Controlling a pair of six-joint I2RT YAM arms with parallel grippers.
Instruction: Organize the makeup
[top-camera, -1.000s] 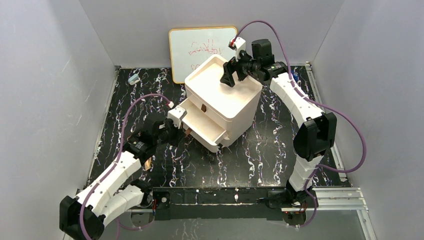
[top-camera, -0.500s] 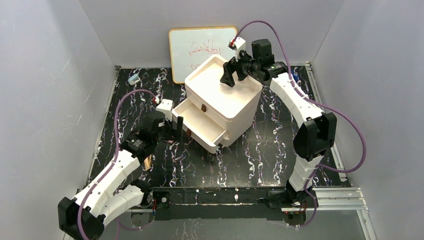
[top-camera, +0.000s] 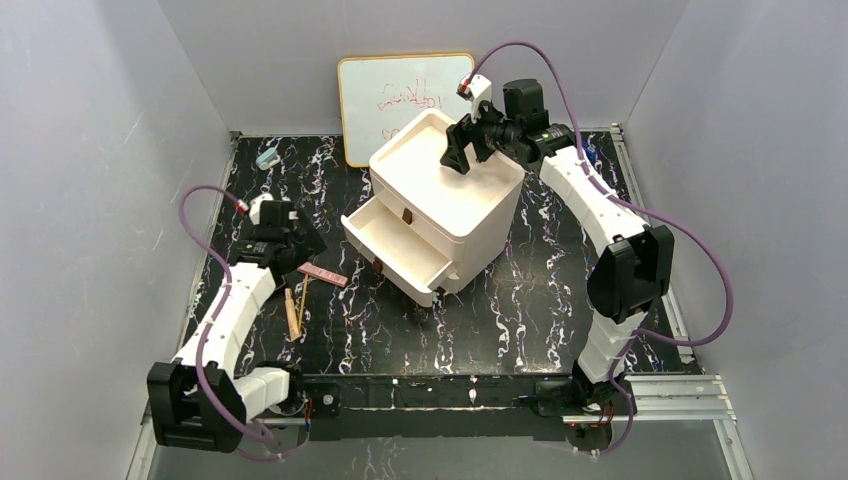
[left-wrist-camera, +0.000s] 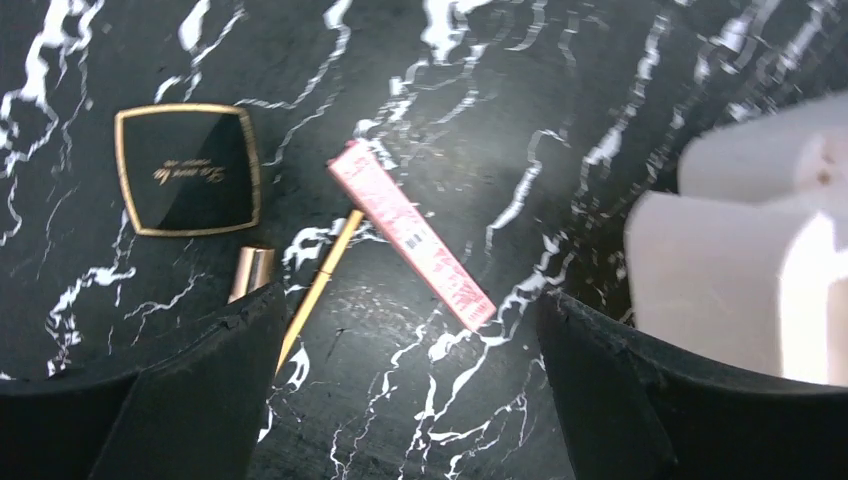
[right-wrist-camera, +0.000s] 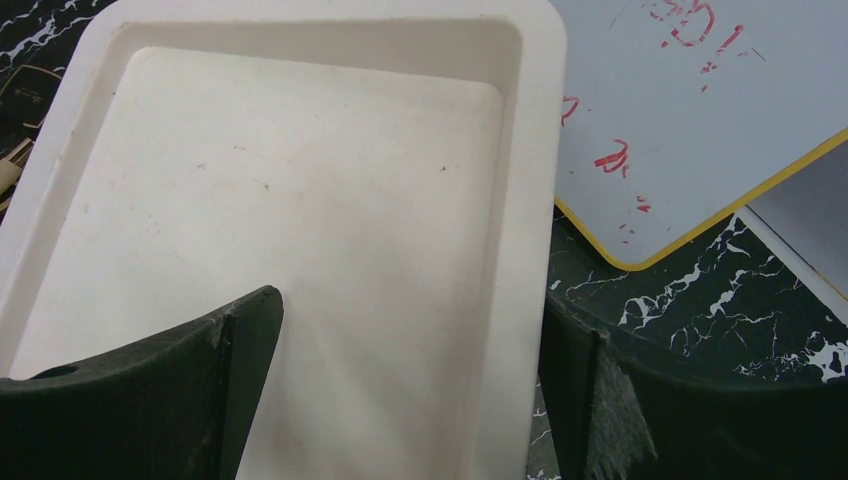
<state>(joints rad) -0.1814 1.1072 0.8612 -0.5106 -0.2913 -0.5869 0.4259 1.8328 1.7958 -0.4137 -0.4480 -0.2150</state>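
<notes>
Left pincer (left-wrist-camera: 410, 400) stood wide open, empty. Dark square compact (left-wrist-camera: 187, 170) lay upper left, pink palette (left-wrist-camera: 411, 235) centre, thin stick (left-wrist-camera: 320, 285) just beside it. Right pincer (right-wrist-camera: 410, 390) gaped empty over white tray (right-wrist-camera: 530, 150).

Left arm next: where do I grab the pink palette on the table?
Pinch the pink palette across its narrow width at mid-length, straight down from above: it lies flat and slantwise, long edges free. Stay off the end nearest the thin gold stick.
</notes>
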